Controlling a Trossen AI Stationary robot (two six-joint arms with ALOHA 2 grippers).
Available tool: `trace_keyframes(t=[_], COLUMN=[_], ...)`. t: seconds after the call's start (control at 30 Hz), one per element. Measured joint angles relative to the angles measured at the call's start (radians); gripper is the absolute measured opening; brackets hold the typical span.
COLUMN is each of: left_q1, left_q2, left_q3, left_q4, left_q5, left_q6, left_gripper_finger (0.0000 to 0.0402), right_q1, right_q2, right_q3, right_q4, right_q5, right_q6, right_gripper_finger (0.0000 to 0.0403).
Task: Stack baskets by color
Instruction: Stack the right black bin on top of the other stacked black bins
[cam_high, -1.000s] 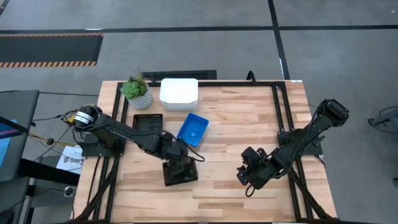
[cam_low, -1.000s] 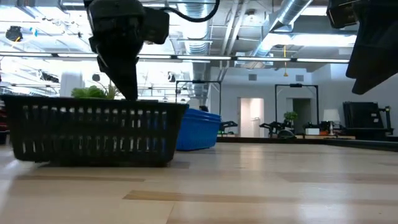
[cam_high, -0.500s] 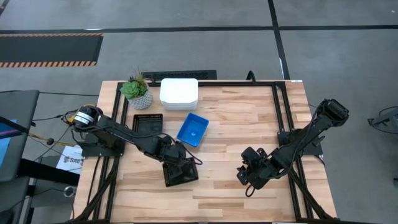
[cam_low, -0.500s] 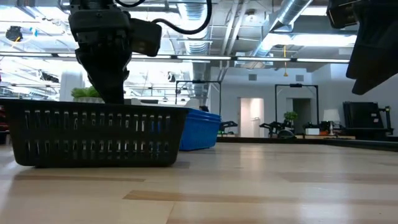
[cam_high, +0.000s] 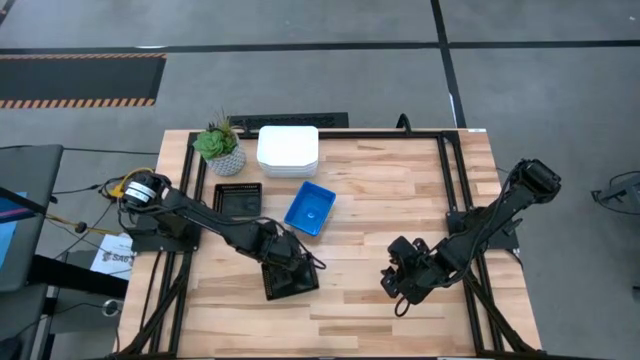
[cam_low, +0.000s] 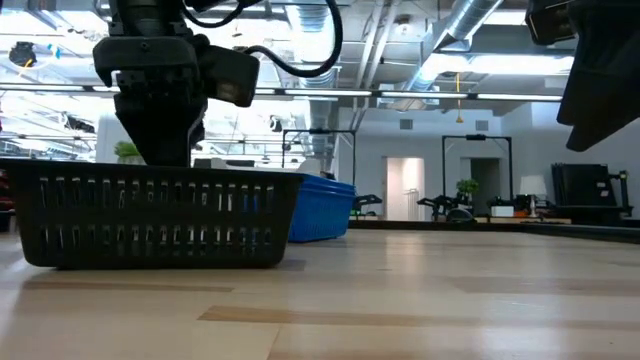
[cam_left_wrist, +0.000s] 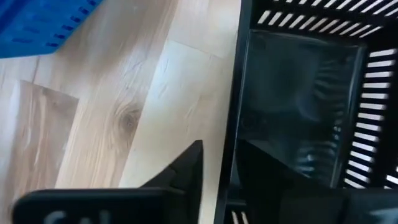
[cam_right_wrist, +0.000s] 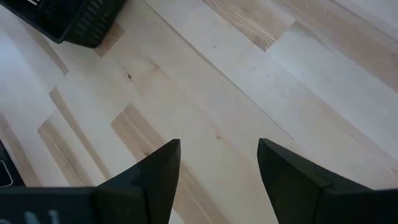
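Note:
A black slotted basket (cam_high: 292, 280) sits flat on the table near its front. My left gripper (cam_high: 287, 262) reaches down over the basket's far wall, its fingers open on either side of that wall. A second black basket (cam_high: 238, 197) rests further back on the left. A blue basket (cam_high: 310, 208) lies beside it, and a stack of white baskets (cam_high: 288, 150) stands at the far edge. My right gripper (cam_high: 400, 285) hangs open over bare wood at the front right. My left gripper (cam_left_wrist: 222, 155) straddles the black basket's wall (cam_left_wrist: 235, 93) from above, one finger (cam_left_wrist: 280, 180) inside and one finger (cam_left_wrist: 180, 174) outside. A thin strip of table shows between the outer finger and the rim. I cannot tell whether the inner finger touches the wall.
A small green potted plant (cam_high: 220, 145) stands at the far left corner. A dark metal frame (cam_high: 455, 180) runs along the table's right and far sides. Open wood lies between the two grippers.
My left gripper has sunk lower, down onto the black basket's far wall. The basket stays on the table.

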Motion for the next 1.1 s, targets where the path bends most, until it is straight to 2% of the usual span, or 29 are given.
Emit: trace_keyframes(t=[0.13,0.2,0.3,0.43,0.67,0.87,1.1], left_q1=[0.000,0.000,0.001,-0.006,-0.021,0.018,0.081], left_q2=[0.000,0.000,-0.002,-0.041,-0.199,-0.337,-0.420], left_q3=[0.000,0.000,0.000,0.000,0.001,0.042,0.130], left_q4=[-0.004,-0.004,-0.009,-0.085,-0.355,-0.522,-0.663], left_q5=[-0.012,-0.012,0.007,0.083,0.127,0.068,-0.096], left_q6=[0.003,0.004,0.005,0.014,0.021,0.122,0.447], left_gripper_finger=[0.0025,0.0008,0.0003,0.0002,0.0001,0.0000,0.0000], right_q1=[0.000,0.000,0.002,0.002,0.002,0.000,0.000], right_q2=[0.000,0.000,0.000,0.000,0.000,0.000,0.000], right_q3=[0.000,0.000,0.000,0.000,0.000,0.000,0.000], right_q4=[-0.001,-0.001,-0.002,-0.005,-0.009,-0.025,-0.032], right_q5=[0.000,0.000,0.000,0.000,0.000,0.000,0.001], right_q6=[0.000,0.000,0.000,-0.002,-0.027,-0.028,-0.030], right_gripper_finger=[0.0239,0.0239,0.0239,0.0239,0.0239,0.0239,0.0239])
